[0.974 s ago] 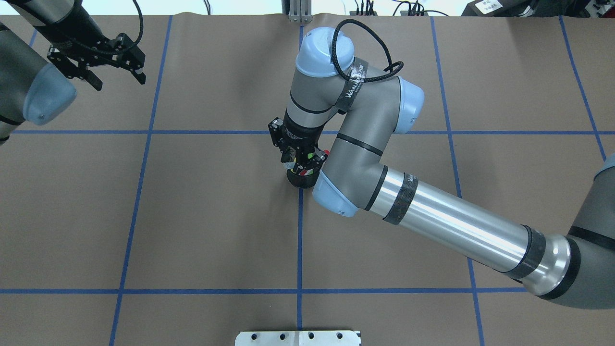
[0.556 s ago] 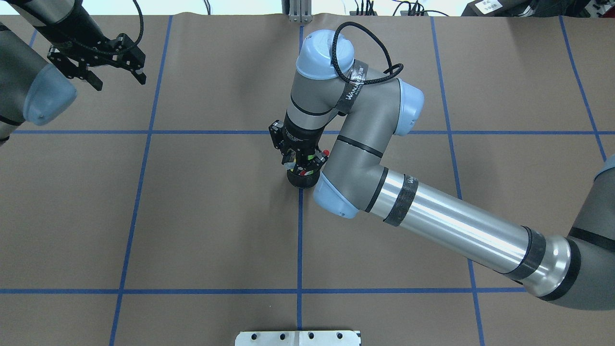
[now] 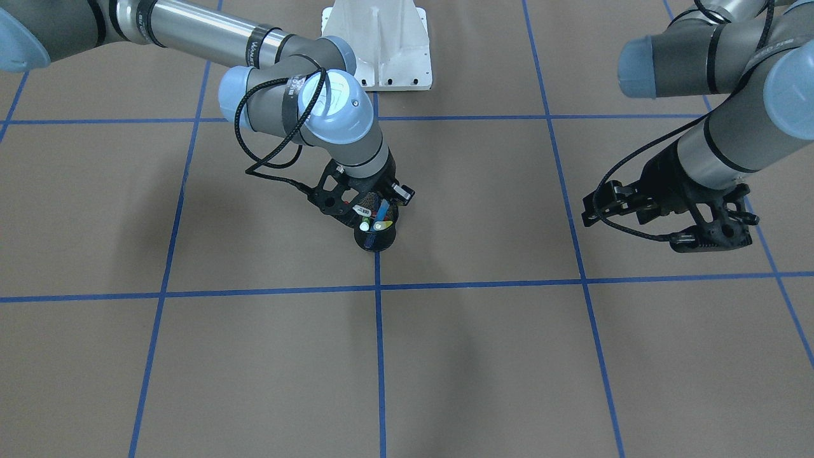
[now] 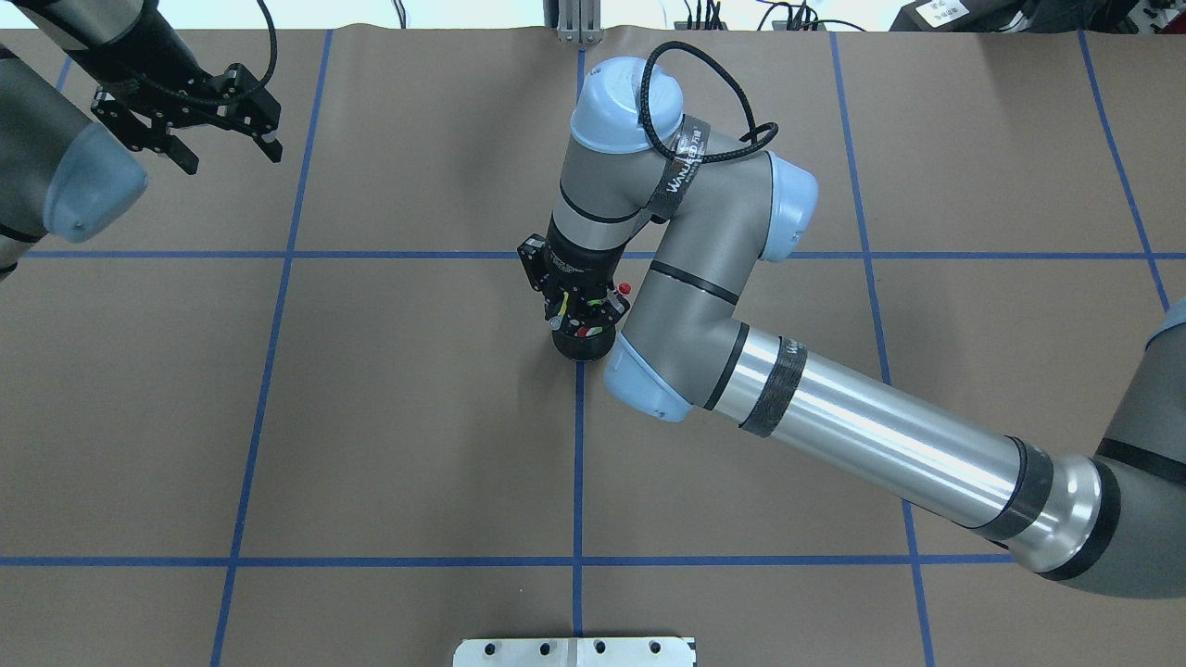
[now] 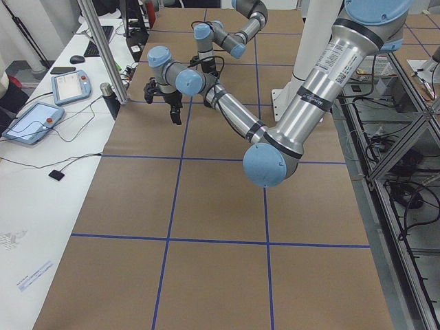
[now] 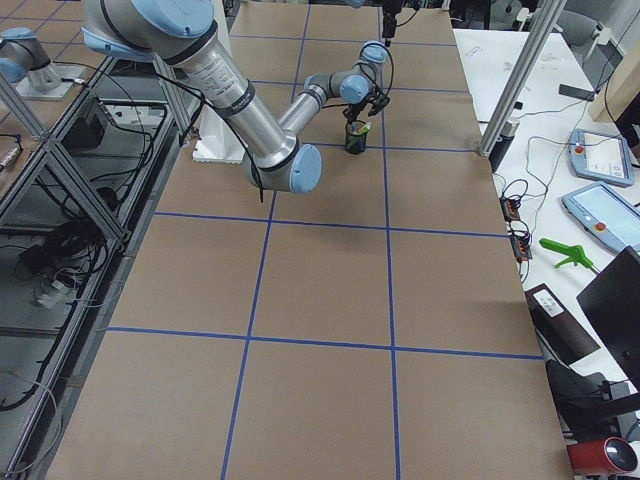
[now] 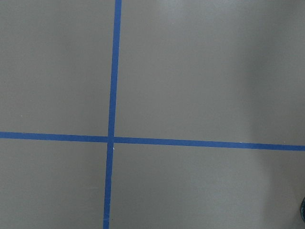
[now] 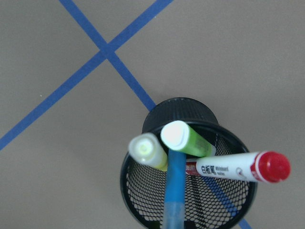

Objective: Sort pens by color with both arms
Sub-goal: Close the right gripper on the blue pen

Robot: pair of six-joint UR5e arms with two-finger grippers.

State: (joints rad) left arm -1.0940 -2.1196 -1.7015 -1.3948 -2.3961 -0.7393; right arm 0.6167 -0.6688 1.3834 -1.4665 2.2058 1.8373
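Pens (image 3: pixel 372 224), all four, are bunched in the black mesh cup (image 8: pixel 178 109), which stands on a blue tape line (image 4: pixel 577 463) at the centre of the overhead frame. It sits on a table (image 4: pixel 417 417) covered in brown paper and gridded with tape. At the left edge of the left side view runs a white desk (image 5: pixel 34 206) with a handheld screen (image 5: pixel 31 124). Down the right wrist camera now: yellow pen (image 8: pixel 148 151) and green pen (image 8: pixel 188 140) rise almost straight at the lens, caps up. The blue pen (image 8: pixel 175 186) slants toward the bottom edge, and the red-capped pen (image 8: pixel 228 169) leans hard to frame right, cap out past the rim. Right gripper (image 4: pixel 582 315) hangs directly over the cup; its jaws are nearly shut; whether they are still closing cannot be told. Left gripper (image 4: pixel 230 153), upper left of the overhead frame, has its fingers spread wide, well apart from the cup.
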